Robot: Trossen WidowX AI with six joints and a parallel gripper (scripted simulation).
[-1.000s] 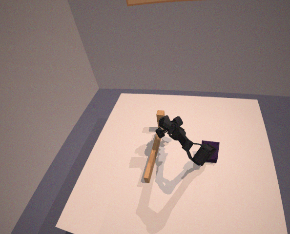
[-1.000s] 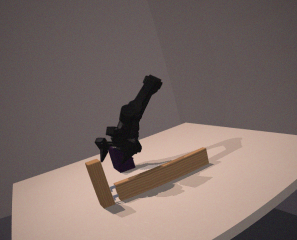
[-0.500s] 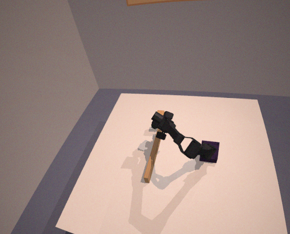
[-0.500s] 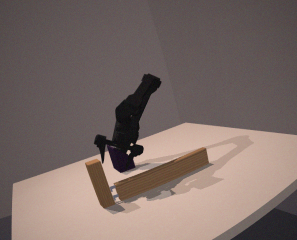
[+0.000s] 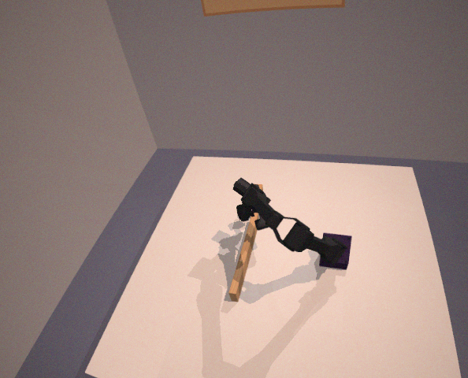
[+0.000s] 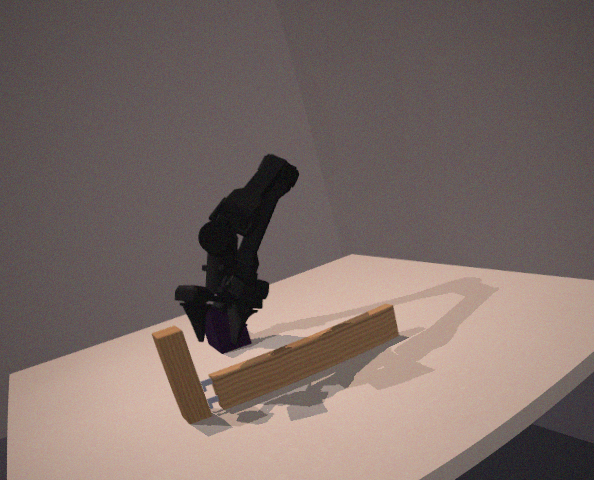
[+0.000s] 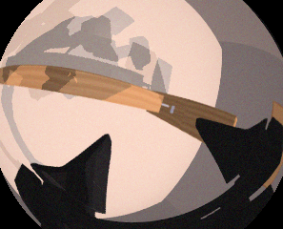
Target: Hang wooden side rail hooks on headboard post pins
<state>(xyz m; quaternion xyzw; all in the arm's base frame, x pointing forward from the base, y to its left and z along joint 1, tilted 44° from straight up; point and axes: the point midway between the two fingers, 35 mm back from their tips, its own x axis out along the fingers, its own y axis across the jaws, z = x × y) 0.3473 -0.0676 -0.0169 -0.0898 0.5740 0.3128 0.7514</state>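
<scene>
The wooden side rail lies on its long edge on the white table. Its far end rests on the table. The short headboard post stands upright at the rail's near end, and in the top view the arm hides all but its top. Two steel hooks bridge the small gap between rail and post. I cannot tell whether they sit on the pins. My gripper is open and empty. It hangs above and behind the joint, clear of the rail.
The arm's dark purple base stands on the table to the right of the rail. An orange board hangs high on the back wall. The table edges drop to a blue-grey floor.
</scene>
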